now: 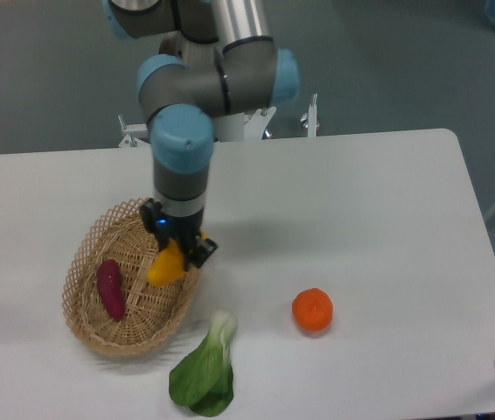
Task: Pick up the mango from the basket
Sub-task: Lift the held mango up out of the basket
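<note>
Yellow mango (165, 266) tilted steeply, over basket (90, 328)

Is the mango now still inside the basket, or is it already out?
Already out. The mango appears over the basket's interior, with the gripper on its upper end. It is lifted off the weave.

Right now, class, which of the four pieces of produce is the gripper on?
The mango, yellow, held above the basket. The gripper sits on it; the purple sweet potato, bok choy and orange lie apart.

Purple sweet potato (111, 288), leafy green bok choy (205, 372), round orange fruit (312, 311), white table (379, 227)
</note>
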Robot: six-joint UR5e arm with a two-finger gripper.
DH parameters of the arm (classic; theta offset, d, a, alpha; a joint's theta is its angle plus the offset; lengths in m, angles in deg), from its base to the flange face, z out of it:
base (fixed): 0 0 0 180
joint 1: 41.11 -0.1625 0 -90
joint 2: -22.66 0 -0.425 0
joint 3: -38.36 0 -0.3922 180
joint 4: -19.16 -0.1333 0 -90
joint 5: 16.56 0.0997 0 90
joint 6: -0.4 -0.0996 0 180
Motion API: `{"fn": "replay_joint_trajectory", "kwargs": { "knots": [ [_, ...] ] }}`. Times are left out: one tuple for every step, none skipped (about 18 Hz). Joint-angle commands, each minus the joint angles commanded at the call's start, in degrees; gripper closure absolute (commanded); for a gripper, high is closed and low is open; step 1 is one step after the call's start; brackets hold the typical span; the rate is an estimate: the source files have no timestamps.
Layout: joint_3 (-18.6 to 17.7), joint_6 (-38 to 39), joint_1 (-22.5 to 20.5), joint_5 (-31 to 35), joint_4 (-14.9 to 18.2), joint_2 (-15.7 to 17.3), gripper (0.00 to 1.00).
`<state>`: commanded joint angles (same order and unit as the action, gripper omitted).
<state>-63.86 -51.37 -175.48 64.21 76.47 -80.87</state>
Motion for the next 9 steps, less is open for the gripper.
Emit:
{"fn": "replay_joint_trajectory", "kwargs": {
  "knots": [
    [0.09, -0.52, -1.23, 0.09, 0.00, 0.35, 0.66],
    [0.44, -1.23, -2.55, 0.09, 0.00, 0.70, 0.67],
    [1.14, -1.75, -3.43, 0.00, 0.17, 0.70, 0.69],
    [1.66, -1.93, -4.31, 0.09, 0.18, 0.70, 0.71],
    [2.19, -2.02, -5.02, 0.09, 0.09, 0.44, 0.72],
    [2.72, -2.20, -5.81, 0.09, 0.00, 0.18, 0.72],
    [3.07, -3.50, -6.86, 0.18, -0.09, 0.00, 0.71],
    [3.08, -5.69, -8.44, 0.18, 0.00, -0.17, 0.71],
    [2.90, -7.98, -10.45, 0.18, 0.00, -0.17, 0.71]
  ]
}}
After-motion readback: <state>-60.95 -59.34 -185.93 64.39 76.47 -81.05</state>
